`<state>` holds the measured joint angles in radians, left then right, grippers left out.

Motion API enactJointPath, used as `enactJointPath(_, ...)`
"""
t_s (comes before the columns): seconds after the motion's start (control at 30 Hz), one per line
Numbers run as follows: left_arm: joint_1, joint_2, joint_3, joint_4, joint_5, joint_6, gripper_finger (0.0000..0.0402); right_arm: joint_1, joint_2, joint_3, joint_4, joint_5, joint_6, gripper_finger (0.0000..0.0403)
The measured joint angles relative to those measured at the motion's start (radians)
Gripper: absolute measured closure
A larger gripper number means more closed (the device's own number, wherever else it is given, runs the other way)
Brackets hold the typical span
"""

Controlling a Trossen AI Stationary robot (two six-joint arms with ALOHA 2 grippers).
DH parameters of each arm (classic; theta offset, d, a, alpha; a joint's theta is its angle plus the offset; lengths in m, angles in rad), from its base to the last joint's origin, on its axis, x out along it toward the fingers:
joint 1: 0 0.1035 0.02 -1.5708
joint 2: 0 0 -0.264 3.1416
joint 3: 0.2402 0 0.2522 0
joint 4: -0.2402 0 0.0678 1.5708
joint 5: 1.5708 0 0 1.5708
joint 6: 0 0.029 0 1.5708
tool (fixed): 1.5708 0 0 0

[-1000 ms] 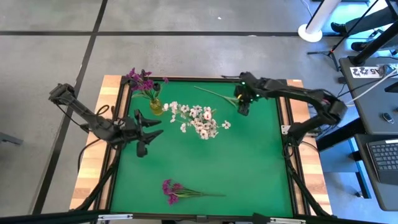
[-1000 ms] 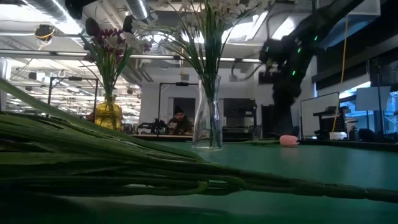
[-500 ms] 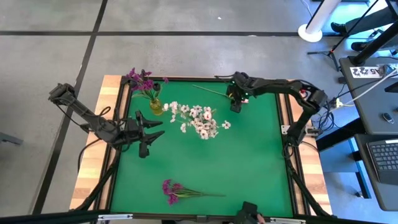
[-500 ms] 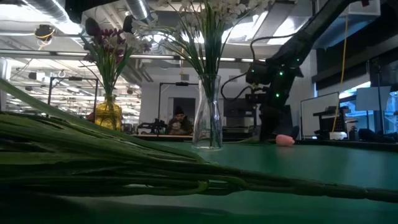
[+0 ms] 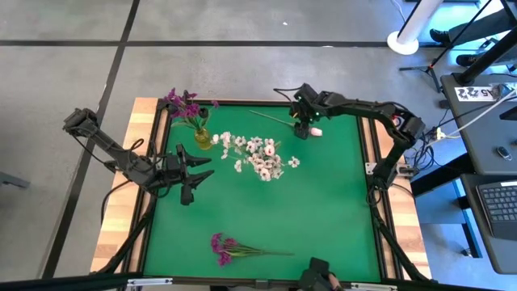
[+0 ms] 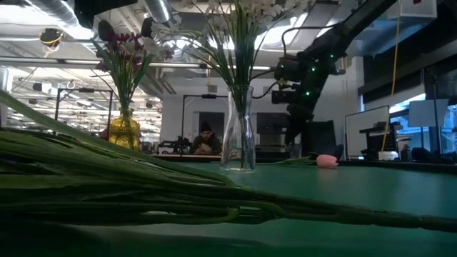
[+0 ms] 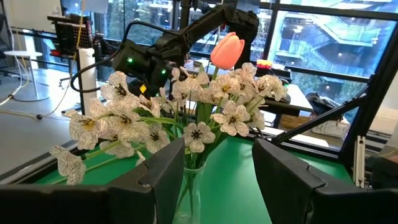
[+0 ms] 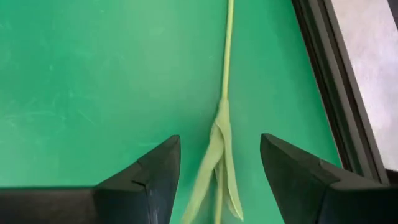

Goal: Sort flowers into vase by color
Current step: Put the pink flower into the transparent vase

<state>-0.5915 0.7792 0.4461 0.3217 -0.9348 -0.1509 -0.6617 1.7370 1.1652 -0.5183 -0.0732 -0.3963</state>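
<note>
A pink-budded flower lies flat on the green mat near the far edge, its bud [image 5: 317, 131] [image 6: 326, 160] toward the right and its thin stem [image 5: 271, 119] running left. My right gripper [image 5: 300, 127] [image 8: 219, 142] hovers above it, open, one finger on each side of the leafy stem [image 8: 219, 155] without touching. White blossoms [image 5: 258, 158] stand in a clear vase [image 6: 239, 139], with one pink bud [image 7: 227, 50] among them. Magenta flowers [image 5: 184, 103] stand in a yellow vase [image 5: 202, 139]. Another magenta stem [image 5: 230, 246] lies near the near edge. My left gripper [image 5: 192, 170] [image 7: 219, 165] waits open, left of the clear vase.
The wooden frame [image 5: 376, 153] borders the green mat, and its dark rail [image 8: 323, 74] runs close beside the pink flower's stem. Green stems [image 6: 143, 193] fill the low view's foreground. Bare mat [image 5: 323, 202] spreads over the right half. A dark shape [image 5: 317, 275] shows at the near edge.
My right gripper has moved toward the table's left and slightly toward the far edge, along the lying pink flower from its bud end onto the stem. The bud, covered by the gripper before, now shows beside it. The flower itself has shifted slightly to the left.
</note>
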Motion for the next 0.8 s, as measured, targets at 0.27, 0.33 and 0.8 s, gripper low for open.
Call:
enactJointPath(0.27, 0.000, 0.000, 0.000, -0.002, 0.000, 0.000, 0.0216, -0.022, 0.038, -0.014, 0.017, -0.035, 0.026, 0.0182)
enactJointPath(0.33, 0.000, 0.000, 0.000, -0.012, 0.000, -0.002, 0.0216, -0.035, 0.067, -0.014, 0.020, -0.037, 0.027, 0.0182)
enactJointPath(0.8, 0.000, 0.000, 0.000, -0.075, 0.000, -0.079, 0.0216, -0.079, 0.161, -0.011, -0.048, -0.062, 0.021, 0.0213)
